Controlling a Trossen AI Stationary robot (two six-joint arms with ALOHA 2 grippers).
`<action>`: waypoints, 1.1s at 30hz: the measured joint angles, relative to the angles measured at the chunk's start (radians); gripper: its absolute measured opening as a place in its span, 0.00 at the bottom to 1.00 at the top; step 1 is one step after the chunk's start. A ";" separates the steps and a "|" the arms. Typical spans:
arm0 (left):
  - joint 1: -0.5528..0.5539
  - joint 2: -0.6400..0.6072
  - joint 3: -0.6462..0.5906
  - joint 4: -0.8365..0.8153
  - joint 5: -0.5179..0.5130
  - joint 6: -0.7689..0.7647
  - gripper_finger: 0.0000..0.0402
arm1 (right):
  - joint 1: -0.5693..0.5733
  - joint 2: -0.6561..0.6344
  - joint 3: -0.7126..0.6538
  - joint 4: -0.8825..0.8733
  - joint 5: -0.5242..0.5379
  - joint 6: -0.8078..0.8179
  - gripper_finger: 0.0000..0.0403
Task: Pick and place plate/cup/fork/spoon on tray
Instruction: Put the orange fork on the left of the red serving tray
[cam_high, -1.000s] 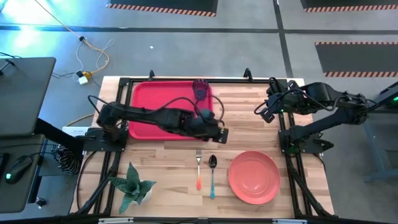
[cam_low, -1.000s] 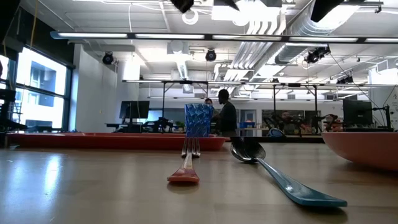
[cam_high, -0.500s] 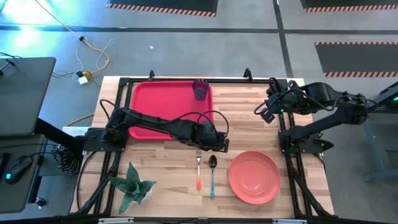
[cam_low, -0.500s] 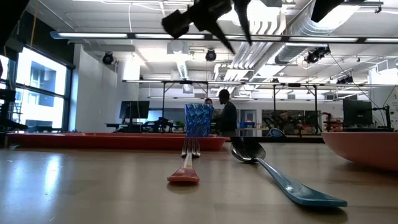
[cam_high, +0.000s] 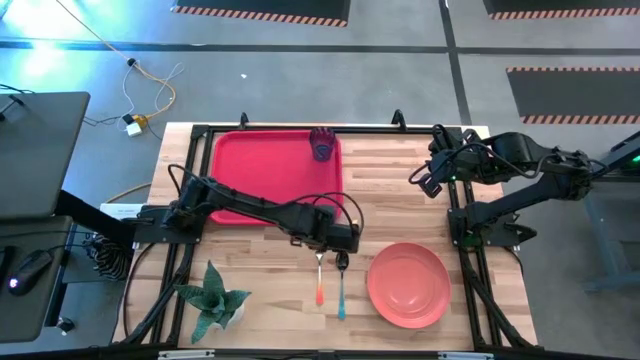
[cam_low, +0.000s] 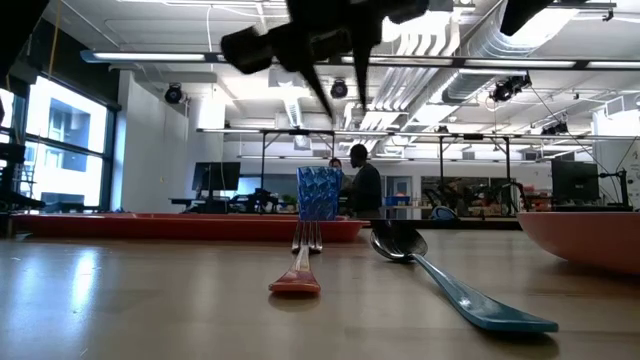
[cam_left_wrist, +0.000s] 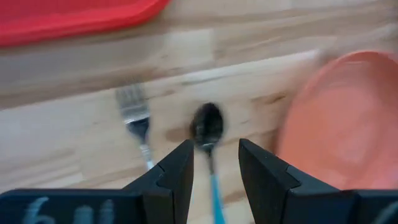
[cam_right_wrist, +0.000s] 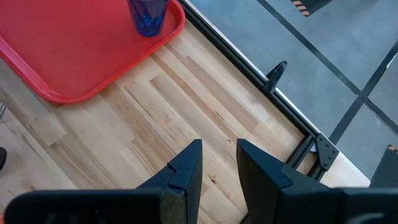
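Note:
The red tray (cam_high: 262, 178) lies at the table's far left, with the blue cup (cam_high: 321, 143) upright in its far right corner. The fork (cam_high: 319, 272) and the spoon (cam_high: 341, 285) lie side by side on the wood, handles toward the near edge. The pink plate (cam_high: 407, 285) rests to their right. My left gripper (cam_high: 341, 243) hangs open in the air above the spoon's bowl (cam_left_wrist: 207, 124), pointing steeply down, with the fork's tines (cam_left_wrist: 130, 103) beside it. My right gripper (cam_high: 424, 181) waits open above the table's far right.
A potted plant (cam_high: 213, 300) stands at the near left corner. Bare wood lies between the tray and the plate. Black frame rails (cam_high: 462, 215) run along the table's sides. A person (cam_low: 362, 186) shows far off in the room behind the table.
My left gripper has come from above the tray's near right corner toward the table's near edge and downward, and now hangs over the spoon's bowl. It has tipped to point more steeply down and stays open. Fork, spoon, plate and cup have not moved.

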 joint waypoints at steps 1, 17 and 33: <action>-0.002 0.005 -0.002 -0.019 0.013 -0.007 0.29 | 0.000 0.000 0.000 0.000 0.000 0.000 0.22; -0.031 0.122 -0.001 -0.059 0.139 -0.093 0.29 | 0.000 0.000 0.000 0.000 0.000 0.000 0.22; -0.042 0.200 -0.002 -0.063 0.198 -0.109 0.29 | 0.000 0.000 0.000 0.000 -0.005 0.000 0.22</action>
